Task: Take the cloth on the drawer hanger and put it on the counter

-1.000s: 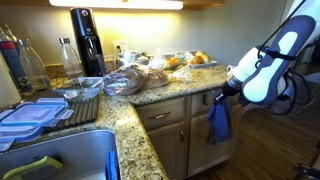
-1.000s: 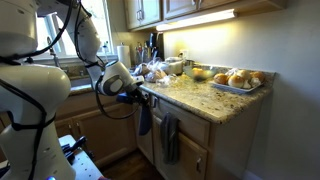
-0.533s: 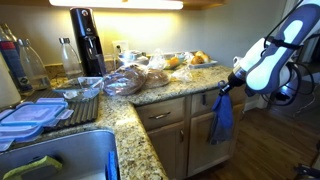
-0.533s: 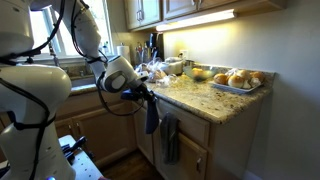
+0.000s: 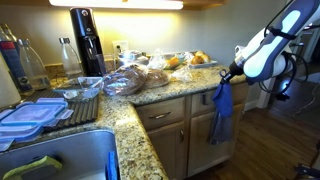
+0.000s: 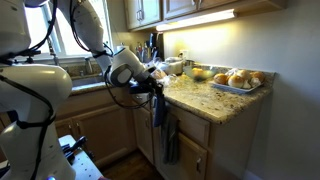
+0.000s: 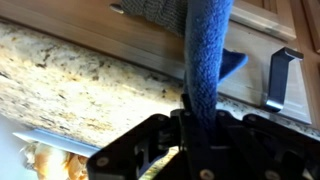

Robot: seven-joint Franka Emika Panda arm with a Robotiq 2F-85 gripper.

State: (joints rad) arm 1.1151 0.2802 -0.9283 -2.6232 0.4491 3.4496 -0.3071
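The cloth [image 7: 205,50] is pinched in the gripper [image 7: 195,112] and hangs free beside the surface [image 7: 70,70] edge, apart from the hanger [image 7: 283,78]. The carry is judged in hand. Next, a lift over the surface and a release are called for.

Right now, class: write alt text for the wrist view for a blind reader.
The gripper is shut on the blue cloth, which runs up the frame over a light wood drawer front. Speckled granite counter lies at left, a dark hook at right, a grey cloth at top.
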